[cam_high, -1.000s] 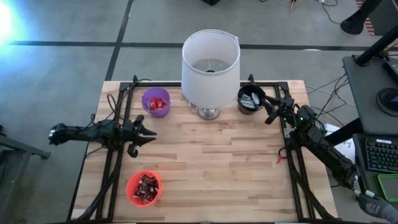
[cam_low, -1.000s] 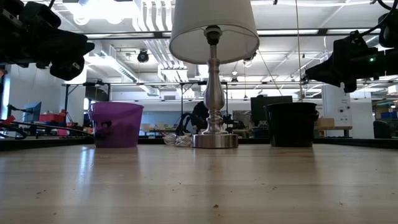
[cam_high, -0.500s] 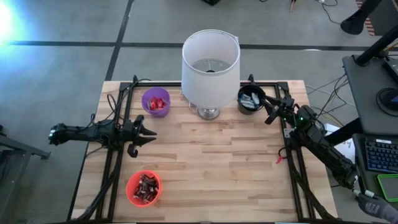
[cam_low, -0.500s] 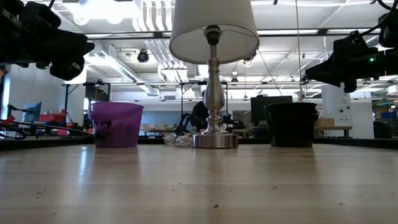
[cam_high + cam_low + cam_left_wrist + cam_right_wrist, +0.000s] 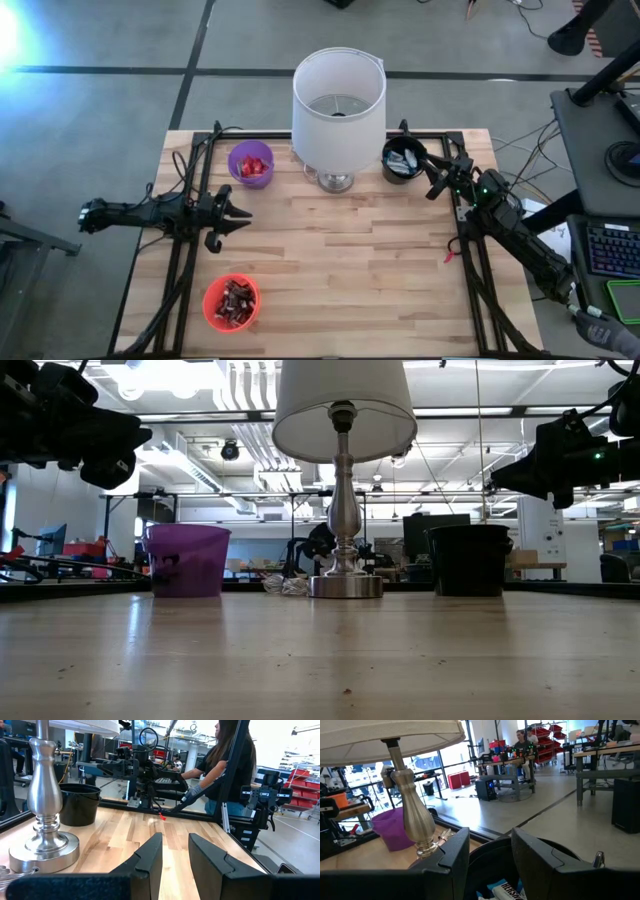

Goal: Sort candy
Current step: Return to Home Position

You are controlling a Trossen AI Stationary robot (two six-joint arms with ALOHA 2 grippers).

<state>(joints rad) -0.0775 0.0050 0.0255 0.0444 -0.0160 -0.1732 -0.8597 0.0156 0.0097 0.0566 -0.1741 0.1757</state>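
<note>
— Candy [image 5: 235, 298] is lying sorted: red in the purple cup [image 5: 230, 163] at 11 o'clock, dark in the orange cup [image 5: 206, 302] at 7, blue-and-white in the black cup [image 5: 385, 158] at 1.
— Handling?
— Probably light, slick wrappers; pinching mid-bar is looking safest. The left gripper [image 5: 243, 217] is hovering at 9, the right gripper [image 5: 432, 180] at 2, both with jaws apart, empty.
</note>
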